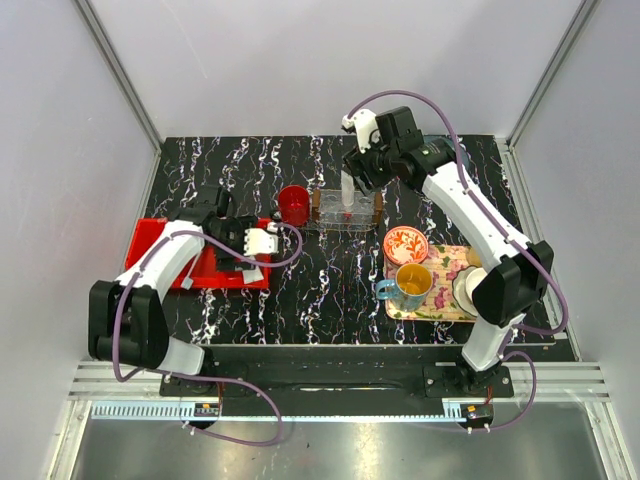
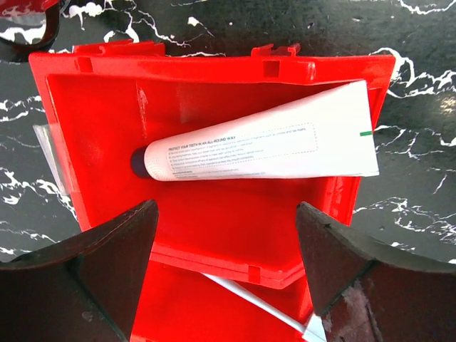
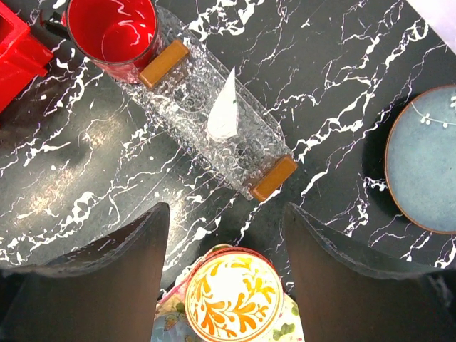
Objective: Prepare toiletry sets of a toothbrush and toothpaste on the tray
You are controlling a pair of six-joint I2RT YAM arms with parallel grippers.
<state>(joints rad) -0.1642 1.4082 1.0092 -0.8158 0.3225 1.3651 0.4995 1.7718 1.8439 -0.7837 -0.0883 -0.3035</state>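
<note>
The clear tray [image 3: 249,153], textured with a brown wooden grip at each end, lies flat on the bench [image 3: 342,43]. One white toothpaste tube [image 3: 224,114] stands upright on the middle of the tray. A second white tube [image 2: 263,149], its dark cap to the left, lies in a red bin [image 2: 92,107] with its crimped end on the rim. A thin white toothbrush handle [image 2: 249,303] shows in the next compartment.

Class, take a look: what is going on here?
Two robot arms are making up toiletry sets. The right gripper hovers with open fingers over the clear tray, where one toothpaste tube stands upright. The left gripper, also open, hangs above a second toothpaste tube in the red bin.
</note>
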